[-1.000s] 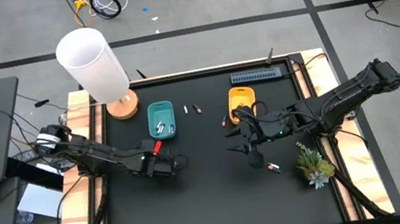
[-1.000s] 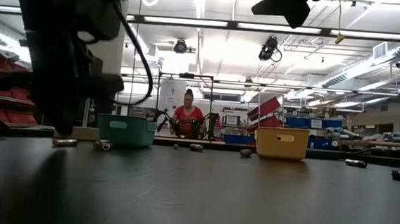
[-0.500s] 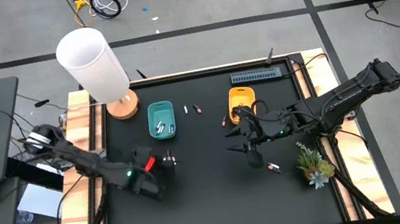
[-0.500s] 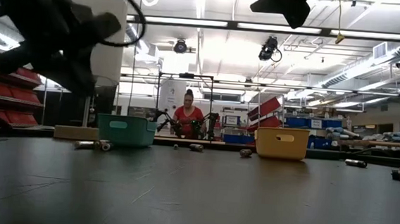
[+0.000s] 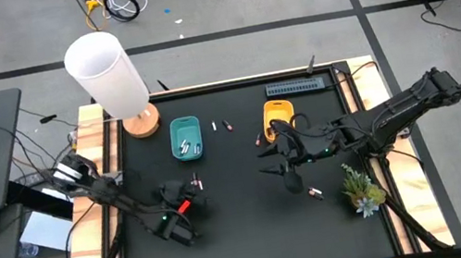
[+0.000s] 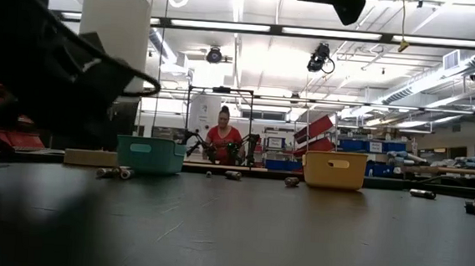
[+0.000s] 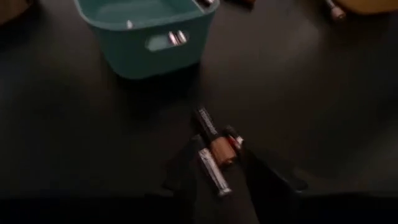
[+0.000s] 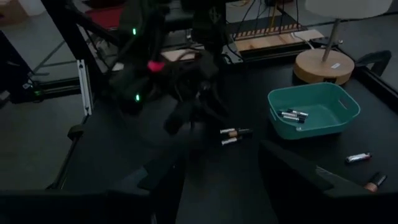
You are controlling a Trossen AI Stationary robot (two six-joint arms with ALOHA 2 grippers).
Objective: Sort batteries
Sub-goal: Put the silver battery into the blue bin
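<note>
High view: overhead, straight down, whole black rectangular table. Low view: tabletop level, facing room. Left wrist view: close, angled down. Right wrist view: farther, oblique. All four share teal rectangular plastic tray, 11 o'clock of table centre.

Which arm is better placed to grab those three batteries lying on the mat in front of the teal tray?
Left. The left gripper hovers right over the three batteries near the teal tray, its open fingers either side of them. The right gripper sits farther off, by the yellow tray.
</note>
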